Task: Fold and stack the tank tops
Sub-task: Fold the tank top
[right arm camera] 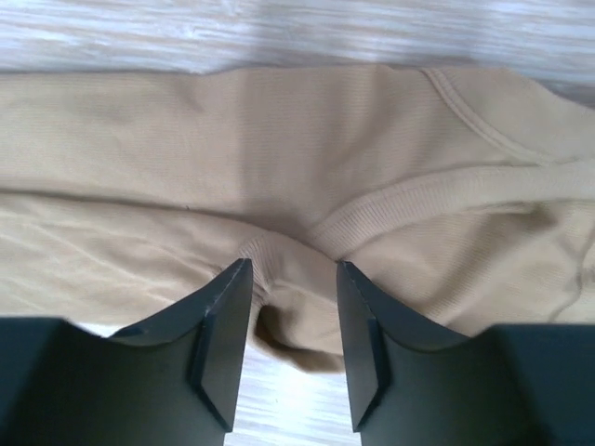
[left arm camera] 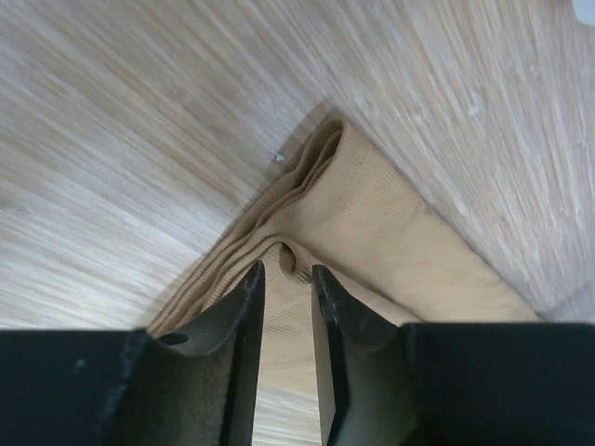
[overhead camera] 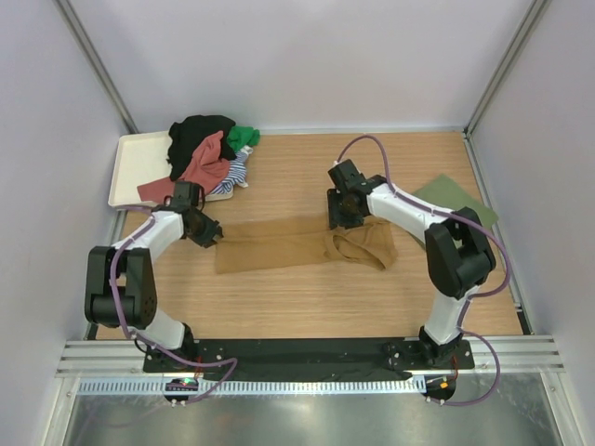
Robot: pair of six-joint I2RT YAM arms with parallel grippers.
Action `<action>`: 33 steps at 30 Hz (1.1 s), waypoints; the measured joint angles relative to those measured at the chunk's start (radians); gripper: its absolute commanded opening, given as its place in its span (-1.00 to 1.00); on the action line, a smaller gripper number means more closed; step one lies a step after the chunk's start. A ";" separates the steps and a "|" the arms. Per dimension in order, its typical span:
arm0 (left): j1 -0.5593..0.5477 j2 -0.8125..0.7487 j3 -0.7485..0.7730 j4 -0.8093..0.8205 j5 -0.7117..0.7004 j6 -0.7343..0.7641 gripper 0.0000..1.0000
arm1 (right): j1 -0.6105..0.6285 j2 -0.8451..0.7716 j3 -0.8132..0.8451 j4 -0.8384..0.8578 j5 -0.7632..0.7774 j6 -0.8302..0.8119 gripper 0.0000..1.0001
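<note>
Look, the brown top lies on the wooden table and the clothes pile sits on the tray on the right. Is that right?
Not quite: the top camera shows the clothes pile on the tray at the left, not the right. The brown top does lie on the wooden table.

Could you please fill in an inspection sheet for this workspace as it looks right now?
Surface: wooden table, no stains seen.
Job's things: brown tank top folded lengthwise mid-table; pile of tops on the tray, far left; green top flat, far right.
Clutter: nothing seen.
Grippers: left gripper at the brown top's left end, fingers slightly apart; right gripper over its strap end, fingers open.
Cables: purple cables looped along both arms.
Surroundings: pale walls, metal frame posts.
</note>
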State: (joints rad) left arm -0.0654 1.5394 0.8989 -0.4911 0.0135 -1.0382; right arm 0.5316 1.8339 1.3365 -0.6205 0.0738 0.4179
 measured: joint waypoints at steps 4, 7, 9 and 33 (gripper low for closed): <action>0.006 -0.002 0.008 0.002 -0.013 0.034 0.13 | -0.014 -0.115 -0.096 0.023 0.009 0.006 0.20; 0.006 -0.026 0.008 -0.001 -0.030 0.061 0.32 | -0.024 -0.258 -0.195 0.027 0.024 0.018 0.42; 0.006 -0.061 0.008 -0.003 -0.040 0.078 0.47 | -0.028 -0.353 -0.258 0.027 0.049 0.034 0.49; 0.006 -0.184 -0.174 0.077 0.091 0.225 0.43 | -0.180 -0.638 -0.712 0.148 0.123 0.272 0.01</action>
State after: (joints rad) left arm -0.0589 1.3552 0.7250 -0.4141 0.1047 -0.8127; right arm 0.3511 1.1961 0.6243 -0.4725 0.1970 0.6895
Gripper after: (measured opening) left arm 0.721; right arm 0.538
